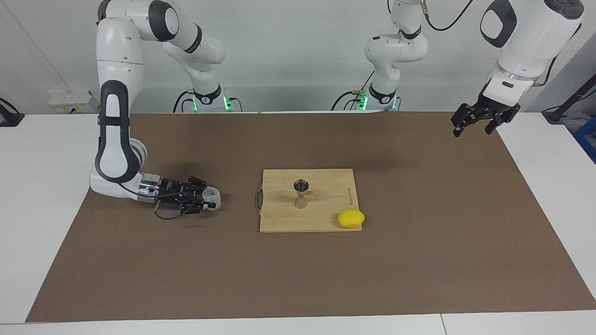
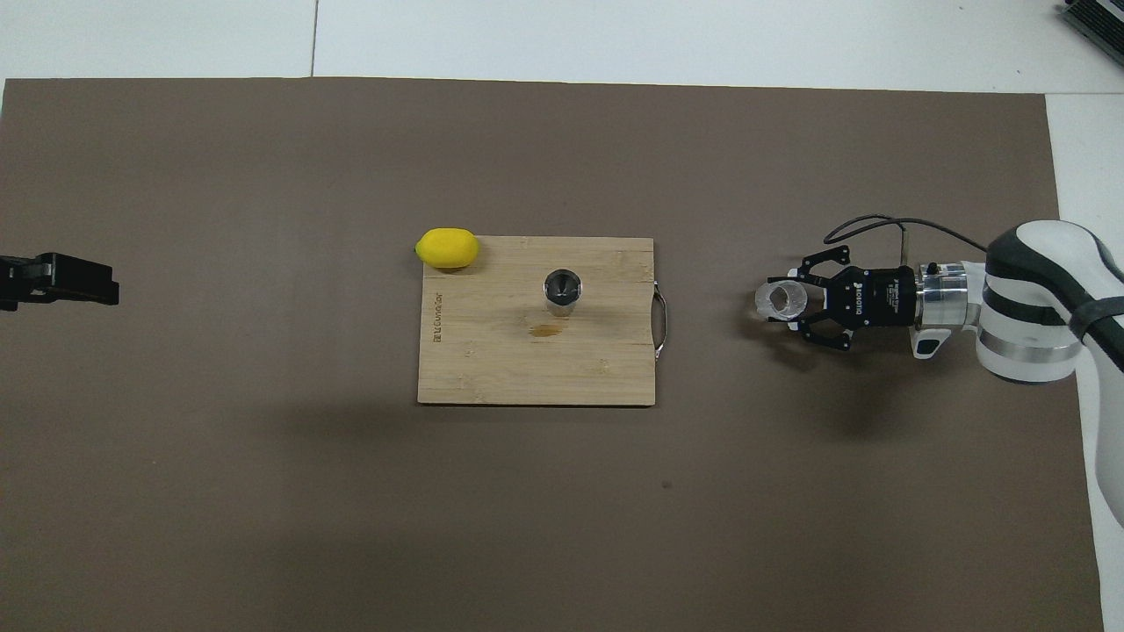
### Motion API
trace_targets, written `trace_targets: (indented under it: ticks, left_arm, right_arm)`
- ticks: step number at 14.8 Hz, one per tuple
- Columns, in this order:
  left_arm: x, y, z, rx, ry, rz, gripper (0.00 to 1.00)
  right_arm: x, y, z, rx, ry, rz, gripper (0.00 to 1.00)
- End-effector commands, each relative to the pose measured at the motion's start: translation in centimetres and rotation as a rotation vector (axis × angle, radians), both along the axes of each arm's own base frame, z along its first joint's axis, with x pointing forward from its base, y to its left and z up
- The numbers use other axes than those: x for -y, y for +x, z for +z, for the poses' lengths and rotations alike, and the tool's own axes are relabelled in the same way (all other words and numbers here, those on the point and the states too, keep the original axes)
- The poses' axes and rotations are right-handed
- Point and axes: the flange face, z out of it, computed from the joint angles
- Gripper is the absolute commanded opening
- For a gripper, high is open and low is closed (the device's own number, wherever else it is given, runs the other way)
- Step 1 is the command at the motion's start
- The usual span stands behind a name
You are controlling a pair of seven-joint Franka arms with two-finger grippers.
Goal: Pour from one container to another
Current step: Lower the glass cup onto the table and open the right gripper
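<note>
The clear glass tumbler (image 1: 213, 196) (image 2: 778, 299) is upright in my right gripper (image 1: 207, 198) (image 2: 795, 301), which is shut on its sides and lies low and level over the brown mat, toward the right arm's end of the table. I cannot tell whether the glass touches the mat. The silvery hourglass jigger (image 1: 301, 192) (image 2: 562, 290) stands upright on the wooden cutting board (image 1: 326, 221) (image 2: 492, 369) at the table's middle. My left gripper (image 1: 472, 125) (image 2: 54, 279) waits, open and empty, raised over the mat's edge at the left arm's end.
A yellow lemon (image 1: 351, 218) (image 2: 448, 247) lies at the board's corner, farther from the robots than the jigger. A small brownish stain (image 2: 546, 331) marks the board beside the jigger. The board's metal handle (image 2: 660, 325) faces the glass.
</note>
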Motion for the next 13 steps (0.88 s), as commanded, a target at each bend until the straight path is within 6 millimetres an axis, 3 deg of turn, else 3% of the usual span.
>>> trace_targets:
  ticks: [1,13]
  left_arm:
    - [-0.09,-0.34,0.79,0.000,0.009,0.003,1.00]
    - [0.06,-0.70,1.20,0.011,0.008,0.006,1.00]
  right_arm:
    - [0.76,0.37,0.43,0.041,-0.014,0.054,0.00]
    - [1.50,0.27,-0.52,-0.032,-0.053,-0.009,0.00]
